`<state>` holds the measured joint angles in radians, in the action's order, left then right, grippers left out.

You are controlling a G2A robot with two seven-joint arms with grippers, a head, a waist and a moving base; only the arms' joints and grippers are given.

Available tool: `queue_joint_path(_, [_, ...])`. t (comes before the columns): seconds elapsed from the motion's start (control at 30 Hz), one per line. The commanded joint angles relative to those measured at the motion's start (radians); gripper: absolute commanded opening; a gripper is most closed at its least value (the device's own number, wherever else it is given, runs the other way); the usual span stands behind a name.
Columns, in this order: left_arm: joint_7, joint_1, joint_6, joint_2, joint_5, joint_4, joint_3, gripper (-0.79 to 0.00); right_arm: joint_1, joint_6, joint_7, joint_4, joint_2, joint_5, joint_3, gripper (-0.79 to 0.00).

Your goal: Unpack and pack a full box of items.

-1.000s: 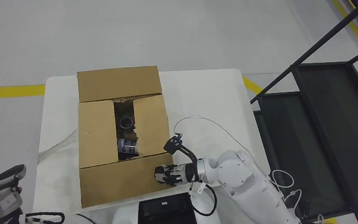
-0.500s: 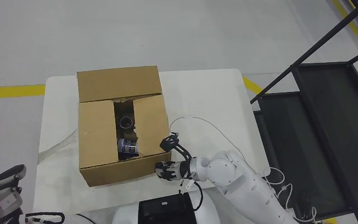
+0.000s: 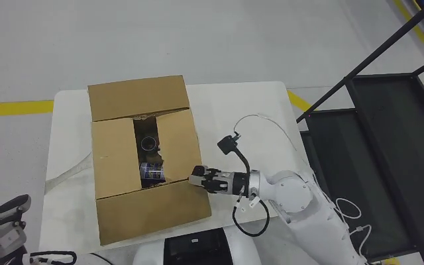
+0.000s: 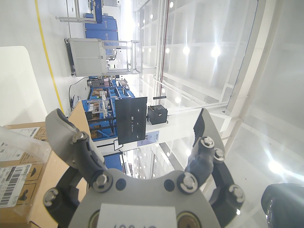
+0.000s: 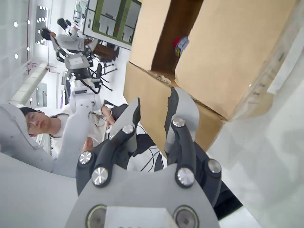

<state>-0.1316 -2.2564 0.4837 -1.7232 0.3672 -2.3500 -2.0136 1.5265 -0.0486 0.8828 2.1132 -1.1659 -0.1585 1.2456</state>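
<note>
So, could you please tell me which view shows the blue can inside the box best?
The top view: it looks down between the flaps at the blue can lying in the cardboard box. The right wrist view catches a sliver of it between flaps; the left wrist view gets the box's outer wall.

Brown cardboard box (image 3: 116, 159), upright on the left part of the white table (image 3: 245, 112). The far flap (image 3: 139, 98) and near flap (image 3: 152, 212) are spread outward. Both side flaps lie over the opening, leaving a narrow gap between them. Within the gap are a dark round item (image 3: 149, 142) and a blue-labelled can (image 3: 152, 173) on its side.
</note>
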Motion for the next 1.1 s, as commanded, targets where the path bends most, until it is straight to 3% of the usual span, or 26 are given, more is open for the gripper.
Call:
queue_joint_path(0.0, [0.000, 0.000, 0.000, 0.000, 0.000, 0.000, 0.000, 0.000, -0.001, 0.025, -0.017, 0.032, 0.001, 0.011, 0.019, -0.456])
queue_joint_path(0.07, [0.000, 0.000, 0.000, 0.000, 0.000, 0.000, 0.000, 0.000, -0.016, 0.065, -0.035, 0.061, 0.002, -0.003, 0.023, -0.425])
queue_joint_path(0.1, [0.000, 0.000, 0.000, 0.000, 0.000, 0.000, 0.000, 0.000, -0.026, 0.090, -0.043, 0.074, 0.001, -0.011, 0.015, -0.354])
queue_joint_path(0.13, [0.000, 0.000, 0.000, 0.000, 0.000, 0.000, 0.000, 0.000, -0.042, 0.124, -0.051, 0.083, 0.001, -0.039, 0.006, -0.120])
queue_joint_path(0.23, [0.000, 0.000, 0.000, 0.000, 0.000, 0.000, 0.000, 0.000, -0.086, 0.243, -0.092, 0.118, -0.004, -0.190, -0.067, 0.000])
queue_joint_path(0.43, [0.000, 0.000, 0.000, 0.000, 0.000, 0.000, 0.000, 0.000, -0.204, 0.420, -0.144, 0.096, -0.033, -0.235, -0.242, 0.000])
queue_joint_path(1.07, [0.000, 0.000, 0.000, 0.000, 0.000, 0.000, 0.000, 0.000, -0.204, 0.420, -0.144, 0.096, -0.033, -0.235, -0.242, 0.000])
